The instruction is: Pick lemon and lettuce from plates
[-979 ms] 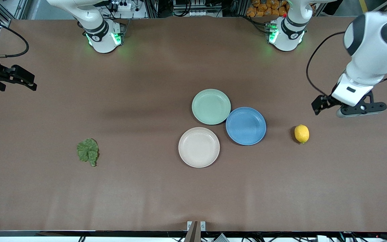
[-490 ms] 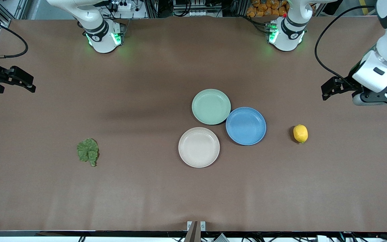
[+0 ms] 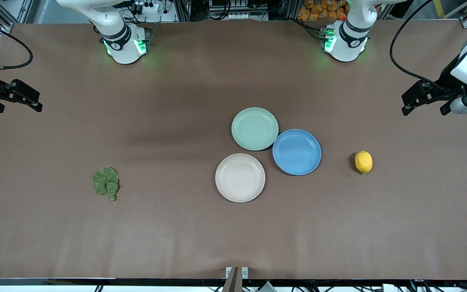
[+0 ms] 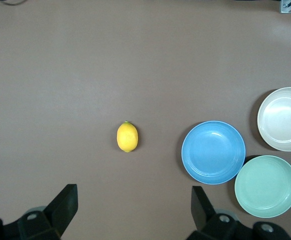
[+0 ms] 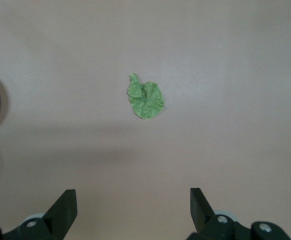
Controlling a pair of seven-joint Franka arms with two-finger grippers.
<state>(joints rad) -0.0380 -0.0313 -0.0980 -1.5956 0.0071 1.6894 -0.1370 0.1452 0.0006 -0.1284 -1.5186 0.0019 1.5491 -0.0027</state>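
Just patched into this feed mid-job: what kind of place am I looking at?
Probably a robotics lab workcell, not a kitchen. Two arm bases with green lights are mounted on a brown table, aluminium framing and cables line its edge, and the props are few: three plates, a lemon and a lettuce.

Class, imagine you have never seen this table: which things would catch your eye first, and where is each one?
Three plates cluster mid-table: mint green plate, blue plate and cream plate, all bare. The yellow lemon lies on the table toward the left arm's end, and the lettuce lies alone toward the right arm's end. The left tool and right tool hang open at the table's ends.
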